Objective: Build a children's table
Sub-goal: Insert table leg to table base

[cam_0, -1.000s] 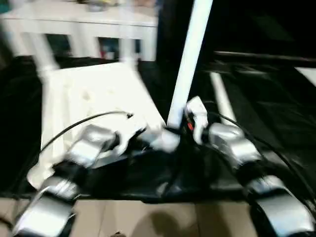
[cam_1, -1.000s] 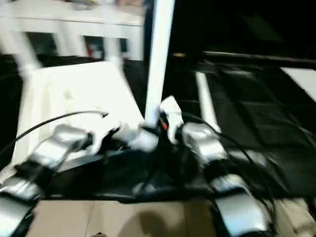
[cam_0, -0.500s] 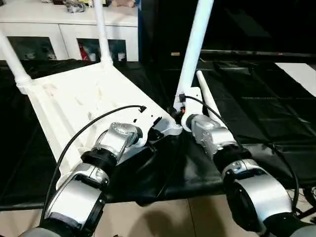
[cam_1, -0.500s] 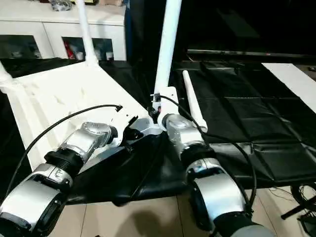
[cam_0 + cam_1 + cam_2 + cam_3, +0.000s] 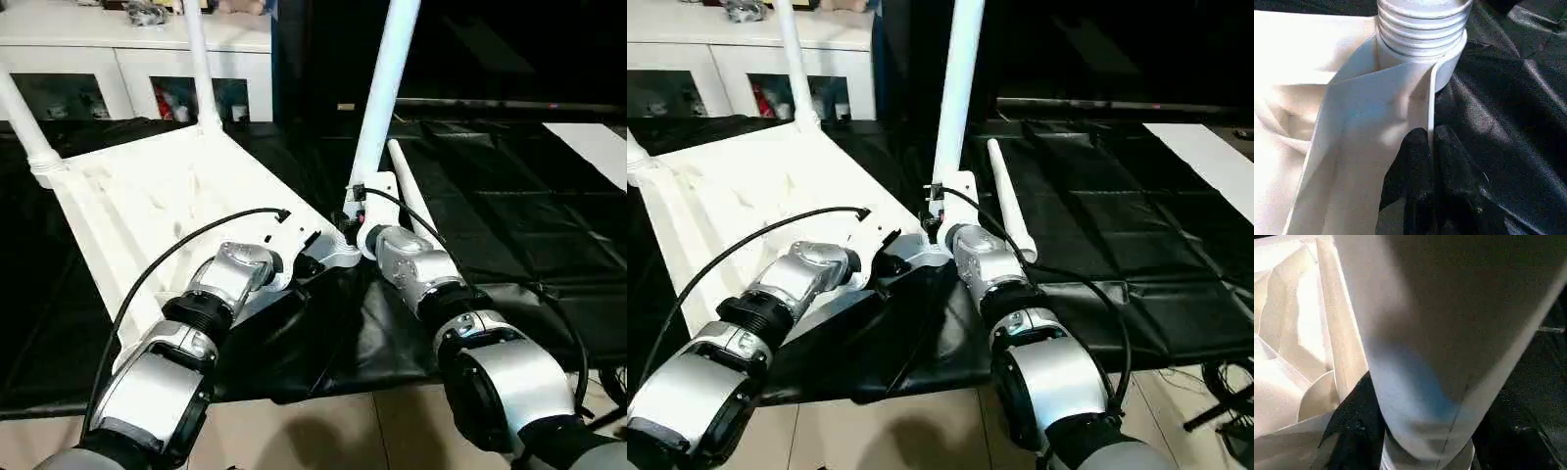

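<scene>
The white ribbed plastic tabletop point(image 5: 167, 206) lies underside up on the black sheet point(image 5: 509, 225), its right corner at four o'clock. The left gripper point(image 5: 1431, 147) is pinched shut on that corner's rim; the right gripper point(image 5: 355, 217) clasps the upright white tapered leg point(image 5: 384, 88) there. A loose leg point(image 5: 416, 201) lies beside — open sheet at three o'clock. Since half a second ago, nothing has shifted.

Right forearm point(image 5: 421, 274) pulled in slightly nearer the camera; leg point(image 5: 384, 88) in the right corner socket leans just as before.
</scene>
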{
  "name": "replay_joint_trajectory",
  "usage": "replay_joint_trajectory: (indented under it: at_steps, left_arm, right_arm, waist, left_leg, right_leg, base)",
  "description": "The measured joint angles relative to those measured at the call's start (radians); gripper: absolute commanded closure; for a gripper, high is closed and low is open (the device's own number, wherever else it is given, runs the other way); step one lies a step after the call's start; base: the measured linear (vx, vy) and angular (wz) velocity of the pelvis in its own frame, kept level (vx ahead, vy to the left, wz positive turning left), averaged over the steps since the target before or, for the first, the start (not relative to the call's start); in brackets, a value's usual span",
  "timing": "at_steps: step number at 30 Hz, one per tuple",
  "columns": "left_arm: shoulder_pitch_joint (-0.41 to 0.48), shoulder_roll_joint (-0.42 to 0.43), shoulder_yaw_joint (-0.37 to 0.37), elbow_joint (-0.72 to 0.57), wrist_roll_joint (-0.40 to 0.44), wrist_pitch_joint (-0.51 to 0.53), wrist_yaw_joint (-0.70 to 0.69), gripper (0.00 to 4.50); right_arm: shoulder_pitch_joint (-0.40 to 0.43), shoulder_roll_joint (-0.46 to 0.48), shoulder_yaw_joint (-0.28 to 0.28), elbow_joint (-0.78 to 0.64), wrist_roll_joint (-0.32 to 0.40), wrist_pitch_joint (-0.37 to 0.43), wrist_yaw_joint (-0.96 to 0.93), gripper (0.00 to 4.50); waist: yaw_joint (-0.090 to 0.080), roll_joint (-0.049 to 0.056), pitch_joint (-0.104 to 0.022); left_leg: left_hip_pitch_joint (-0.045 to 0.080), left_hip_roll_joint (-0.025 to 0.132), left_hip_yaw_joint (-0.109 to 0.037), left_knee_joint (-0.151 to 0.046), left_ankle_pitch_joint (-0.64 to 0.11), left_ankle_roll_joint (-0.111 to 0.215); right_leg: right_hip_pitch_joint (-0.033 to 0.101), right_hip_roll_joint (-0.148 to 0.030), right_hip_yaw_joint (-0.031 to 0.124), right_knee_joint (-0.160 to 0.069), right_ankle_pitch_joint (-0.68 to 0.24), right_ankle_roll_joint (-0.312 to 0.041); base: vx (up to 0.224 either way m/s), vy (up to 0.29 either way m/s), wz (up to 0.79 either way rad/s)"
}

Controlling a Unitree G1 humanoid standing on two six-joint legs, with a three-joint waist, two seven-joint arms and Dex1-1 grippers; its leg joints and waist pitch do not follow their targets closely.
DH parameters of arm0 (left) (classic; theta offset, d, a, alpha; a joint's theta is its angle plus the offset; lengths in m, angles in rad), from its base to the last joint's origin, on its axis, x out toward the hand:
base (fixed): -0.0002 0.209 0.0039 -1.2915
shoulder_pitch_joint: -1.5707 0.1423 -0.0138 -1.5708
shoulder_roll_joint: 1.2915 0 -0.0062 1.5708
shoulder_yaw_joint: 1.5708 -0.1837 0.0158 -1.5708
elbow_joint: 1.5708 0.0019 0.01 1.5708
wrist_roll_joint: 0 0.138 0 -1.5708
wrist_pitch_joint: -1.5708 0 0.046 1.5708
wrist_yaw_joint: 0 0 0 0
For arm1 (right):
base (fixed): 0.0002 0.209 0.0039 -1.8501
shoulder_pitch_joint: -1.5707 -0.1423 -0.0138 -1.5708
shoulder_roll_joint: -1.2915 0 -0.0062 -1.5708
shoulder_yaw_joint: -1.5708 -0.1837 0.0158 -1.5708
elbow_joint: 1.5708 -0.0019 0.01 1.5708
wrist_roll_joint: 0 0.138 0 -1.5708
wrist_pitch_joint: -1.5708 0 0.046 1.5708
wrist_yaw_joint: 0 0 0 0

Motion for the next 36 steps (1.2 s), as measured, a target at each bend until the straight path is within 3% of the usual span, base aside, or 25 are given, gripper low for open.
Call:
replay_joint_trajectory:
  at_steps: [4, 5, 11, 20, 36]
  left_arm:
    - [0.000, 0.004, 0.000, 0.000, 0.000, -0.003, -0.006, 4.50]
    - [0.000, 0.005, 0.000, 0.000, 0.000, -0.004, -0.007, 4.50]
    - [-0.001, 0.016, 0.008, -0.001, 0.000, -0.010, -0.007, 4.50]
    - [-0.002, 0.029, 0.017, -0.003, 0.000, -0.017, -0.008, 4.50]
    - [-0.002, 0.050, 0.020, -0.021, 0.001, -0.026, -0.037, 4.50]
  right_arm:
    - [-0.004, 0.000, -0.005, 0.006, -0.006, -0.007, 0.013, 2.61]
    - [-0.005, 0.000, -0.008, 0.008, -0.007, -0.008, 0.016, 2.26]
    - [-0.017, 0.005, -0.021, 0.043, -0.006, -0.011, 0.039, 1.70]
    - [-0.035, 0.010, -0.042, 0.067, -0.004, -0.027, 0.054, 1.70]
    - [-0.041, 0.005, -0.051, 0.080, -0.017, -0.081, 0.113, 1.70]
  waist:
    - [0.000, 0.001, 0.001]
    - [0.001, 0.001, 0.001]
    - [-0.003, 0.003, 0.007]
    - [-0.003, 0.007, 0.014]
    - [-0.001, 0.006, 0.029]
  left_leg:
    - [0.000, 0.000, 0.000, 0.000, 0.000, 0.000]
    - [0.000, 0.000, 0.000, -0.001, 0.000, 0.000]
    - [0.000, 0.000, -0.002, -0.001, 0.000, 0.000]
    - [0.001, 0.002, -0.007, -0.015, 0.000, 0.000]
    - [0.001, 0.002, -0.007, -0.020, 0.000, 0.000]
  right_leg:
    - [0.000, 0.000, 0.000, 0.000, 0.000, 0.000]
    - [0.000, 0.000, 0.000, 0.000, 0.000, 0.000]
    - [-0.002, 0.000, -0.002, -0.002, 0.000, 0.000]
    - [-0.002, -0.001, -0.020, -0.023, 0.000, 0.000]
    - [-0.005, -0.002, -0.022, -0.026, 0.000, 0.000]
  base:
    - [0.000, 0.000, 0.00]
    - [0.000, 0.000, 0.00]
    - [0.000, 0.000, 0.00]
    - [0.000, 0.000, 0.00]
    - [0.000, 0.000, 0.00]
